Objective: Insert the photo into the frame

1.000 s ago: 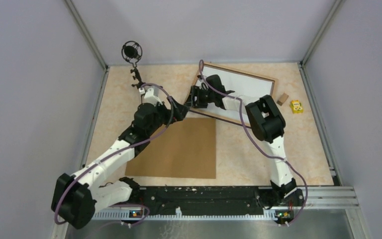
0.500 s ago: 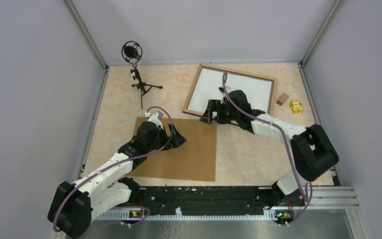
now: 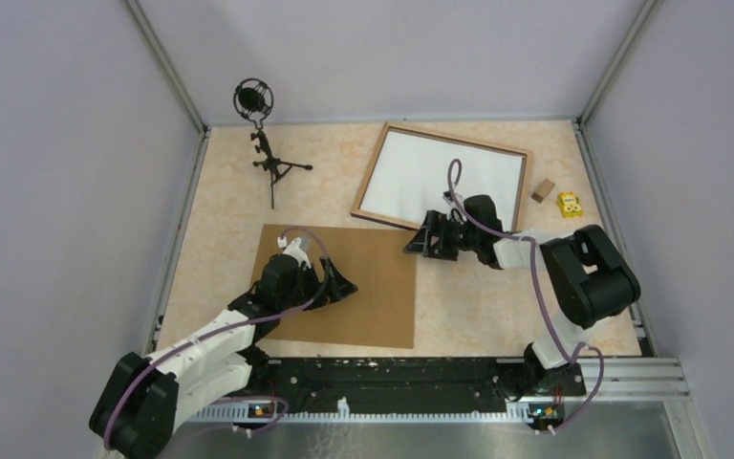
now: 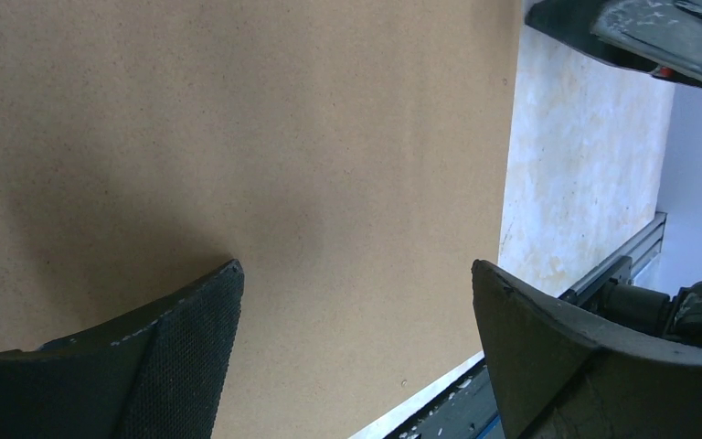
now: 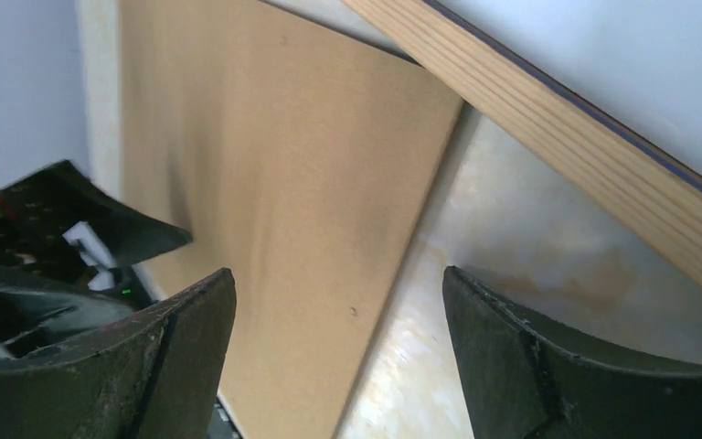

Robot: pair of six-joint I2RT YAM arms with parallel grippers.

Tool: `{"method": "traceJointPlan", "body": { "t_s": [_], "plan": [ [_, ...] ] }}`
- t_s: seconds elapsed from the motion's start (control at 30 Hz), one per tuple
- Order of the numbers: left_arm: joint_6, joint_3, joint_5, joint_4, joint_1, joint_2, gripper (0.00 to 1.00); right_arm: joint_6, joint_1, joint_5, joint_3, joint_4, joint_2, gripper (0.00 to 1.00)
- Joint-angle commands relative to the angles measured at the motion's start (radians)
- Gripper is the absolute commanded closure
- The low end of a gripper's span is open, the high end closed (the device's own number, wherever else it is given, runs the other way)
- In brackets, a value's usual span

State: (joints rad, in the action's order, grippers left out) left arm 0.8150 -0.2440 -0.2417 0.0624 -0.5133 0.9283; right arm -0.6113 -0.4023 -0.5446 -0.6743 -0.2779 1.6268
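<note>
The frame, with light wood rails, lies flat at the back right of the table. A white sheet fills it. The photo's printed side shows nowhere, so I cannot tell whether the sheet is its back. My right gripper is open and empty, low over the table just in front of the frame's near rail. The white sheet also shows in the right wrist view. My left gripper is open and empty over the brown backing board. Its fingers hover above the board.
A microphone on a small tripod stands at the back left. A small wooden block and a yellow object lie right of the frame. Grey walls enclose the table, and a black rail runs along its near edge.
Both grippers have left the frame's left corner and drawn back toward me. The left one now hangs over the backing board and the right one is in front of the frame.
</note>
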Motion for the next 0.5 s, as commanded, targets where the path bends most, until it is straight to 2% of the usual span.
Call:
{"method": "traceJointPlan", "body": {
  "t_s": [0.0, 0.17, 0.27, 0.4, 0.47],
  "plan": [
    [0.040, 0.055, 0.019, 0.026, -0.002, -0.045, 0.03, -0.020, 0.011, -0.134, -0.036, -0.178, 0.087, 0.17],
    [0.049, 0.077, 0.024, 0.042, -0.002, -0.043, 0.03, -0.121, 0.010, -0.180, -0.030, -0.328, 0.180, 0.18],
    [0.052, 0.082, 0.021, 0.059, -0.002, -0.027, 0.03, -0.272, 0.003, -0.238, 0.011, -0.527, 0.237, 0.21],
    [0.050, 0.084, 0.018, 0.070, -0.004, -0.014, 0.03, -0.488, -0.024, -0.278, 0.058, -0.845, 0.299, 0.30],
    [0.050, 0.085, 0.016, 0.074, -0.004, -0.013, 0.03, -0.534, -0.050, -0.275, 0.058, -0.908, 0.313, 0.34]
  ]
}}
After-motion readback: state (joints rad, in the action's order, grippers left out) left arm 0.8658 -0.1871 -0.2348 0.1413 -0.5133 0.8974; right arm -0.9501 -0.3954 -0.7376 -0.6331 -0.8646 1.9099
